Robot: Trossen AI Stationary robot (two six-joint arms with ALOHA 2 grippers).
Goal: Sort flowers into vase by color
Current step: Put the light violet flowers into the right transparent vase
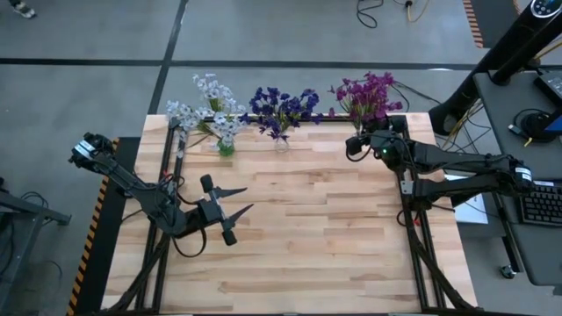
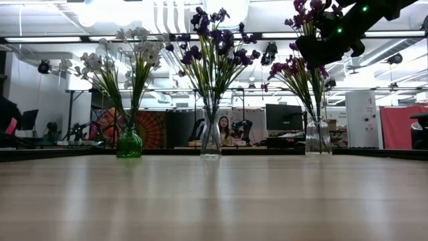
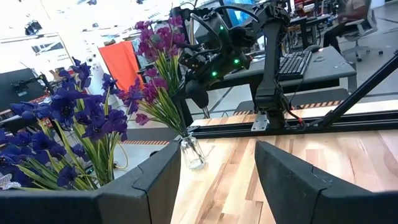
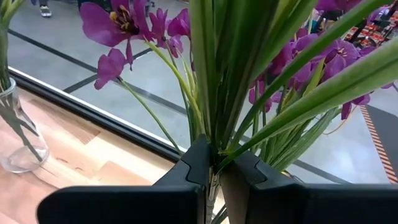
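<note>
Three vases stand along the table's far edge. A green vase (image 1: pixel 226 147) holds whitish sprigs (image 2: pixel 130 53). A clear vase (image 2: pixel 210 140) holds dark blue-violet sprigs (image 1: pixel 281 105). A clear vase (image 2: pixel 317 137) holds magenta sprigs (image 1: pixel 364 92). My right gripper (image 1: pixel 356 142) is up among the magenta bunch, above its vase, and is shut on green stems (image 4: pixel 208 93). My left gripper (image 1: pixel 233 204) is open and empty over the table's left middle. It also shows in the left wrist view (image 3: pixel 217 180). My right gripper pinches a few green stems of the magenta bunch (image 4: pixel 212 149) between its two fingertips (image 4: pixel 198 163), high on the stems, near the blossoms. The fingers come roughly level from the table's right side, across the stems. The bunch's stems run down into the clear vase (image 2: pixel 314 100).
Black frame rails (image 1: pixel 167 167) run along the table's left and right sides. Bare wood (image 1: pixel 316 228) lies between the vases and the near edge. A desk with a keyboard (image 1: pixel 540 206) stands beyond the right edge. A person (image 2: pixel 223 130) sits far behind the table.
</note>
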